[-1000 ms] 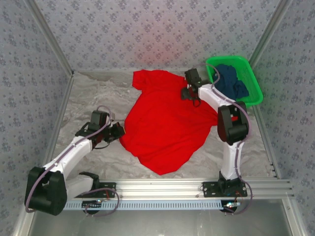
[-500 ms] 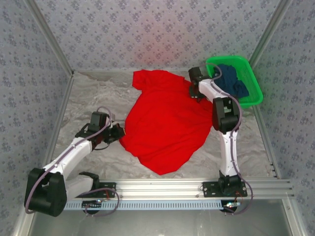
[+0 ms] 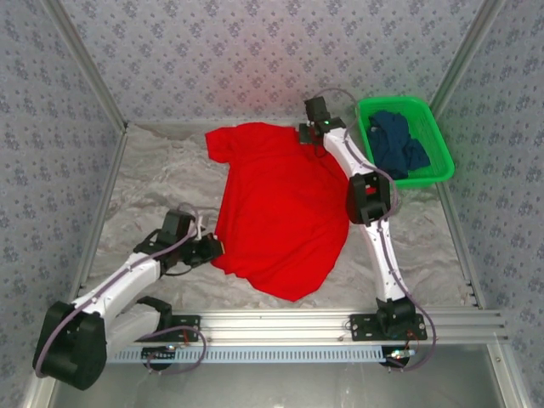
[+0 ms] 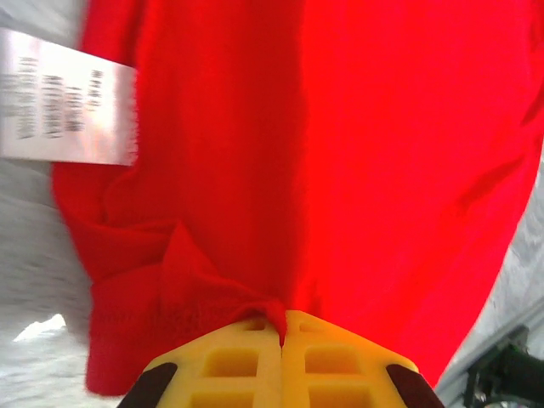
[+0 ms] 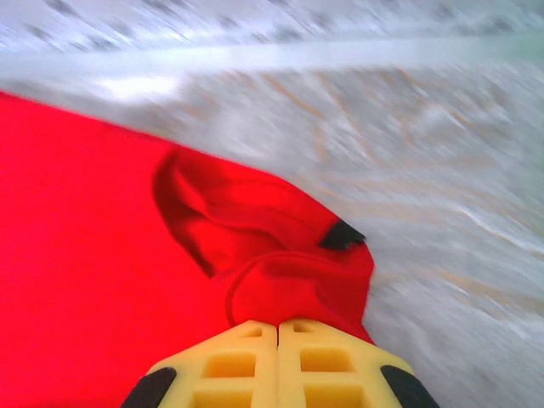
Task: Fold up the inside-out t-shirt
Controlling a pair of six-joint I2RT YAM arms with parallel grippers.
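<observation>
The inside-out t-shirt point(image 3: 276, 204) is bright red and lies stretched between my two grippers on the crumpled white cover. At its near left edge my left gripper point(image 3: 213, 249) is shut on the cloth. In the left wrist view the yellow fingers point(image 4: 246, 361) pinch a red fold, and a white care label point(image 4: 68, 98) shows at upper left. My right gripper point(image 3: 307, 135) is shut on the shirt's far right corner. The right wrist view shows its fingers point(image 5: 323, 361) closed on a bunched red hem with a small black tag point(image 5: 342, 235).
A green basket point(image 3: 399, 103) stands at the back right with a dark navy garment point(image 3: 398, 144) in it, close to the right arm. Patterned walls close in the left, back and right sides. An aluminium rail point(image 3: 340, 323) runs along the near edge.
My right gripper shut on the shirt's far edge and carried it left and farther back. The shirt shifted left. My left gripper moved slightly nearer, still holding.
</observation>
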